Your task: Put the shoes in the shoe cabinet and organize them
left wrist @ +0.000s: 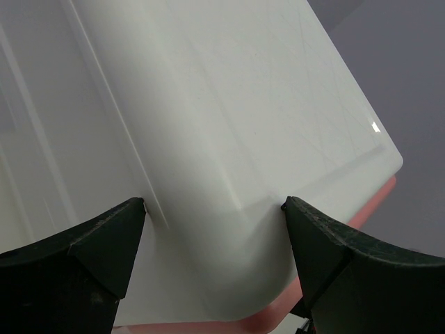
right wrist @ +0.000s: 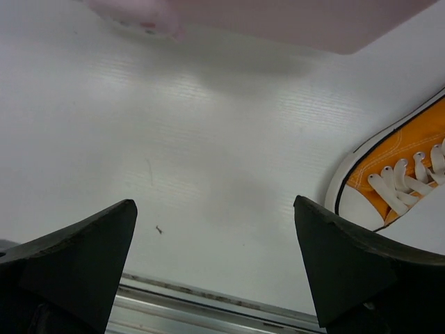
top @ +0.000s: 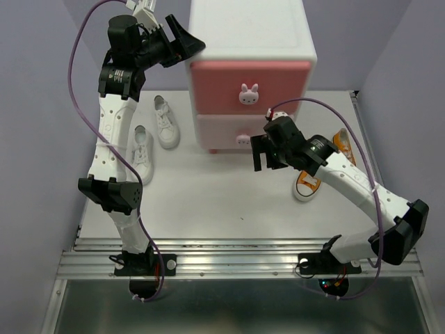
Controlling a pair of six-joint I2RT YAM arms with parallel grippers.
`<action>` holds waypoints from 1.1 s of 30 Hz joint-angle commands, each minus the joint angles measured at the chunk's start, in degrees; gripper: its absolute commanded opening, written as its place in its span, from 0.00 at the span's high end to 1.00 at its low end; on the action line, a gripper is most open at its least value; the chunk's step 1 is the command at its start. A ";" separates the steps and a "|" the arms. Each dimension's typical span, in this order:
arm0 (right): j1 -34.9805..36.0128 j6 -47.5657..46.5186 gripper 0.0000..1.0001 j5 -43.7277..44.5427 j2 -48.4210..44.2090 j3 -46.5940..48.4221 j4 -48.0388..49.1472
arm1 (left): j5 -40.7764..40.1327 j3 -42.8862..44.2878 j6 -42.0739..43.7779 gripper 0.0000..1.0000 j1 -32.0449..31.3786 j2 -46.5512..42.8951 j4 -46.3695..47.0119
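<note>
- Top external view showed the white desk (top: 229, 209) carrying everything, with a metal rail (top: 236, 261) along its 6 o'clock edge.
- The shoe cabinet (top: 250, 31) stood at the desk's 12 o'clock. Its darker pink drawer (top: 222, 87) sat above its paler pink drawer (top: 215, 132), and both looked closed.
- The left arm (top: 115, 132) rose along the 9 o'clock side to the cabinet's top corner at 10 o'clock. The left jaws were spread and straddled that white corner. Whether they touched it could not be told.
- The right arm (top: 354, 184) reached in from 5 o'clock. The right jaws were spread and held nothing, over bare desk just in front of the paler drawer.
- The white shoes (top: 165, 122) lay on the desk near each other at the cabinet's 8 o'clock.
- The orange shoes (top: 306, 185) lay on the desk at the cabinet's 4 o'clock, partly hidden by the right arm. One toe showed at 3 o'clock in the right wrist view.
- A bunny knob (top: 249, 93) sat on the darker drawer.
</note>
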 commanded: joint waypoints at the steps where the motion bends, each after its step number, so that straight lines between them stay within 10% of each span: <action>1: 1.56 8.74 0.00 10.30 3.05 2.66 8.22 | -0.78 -2.31 3.89 0.09 -0.79 1.41 -8.09; 33: 5.26 -0.23 0.00 24.98 16.59 -4.10 43.11 | -5.97 -6.17 3.72 0.12 -1.49 -0.09 -8.80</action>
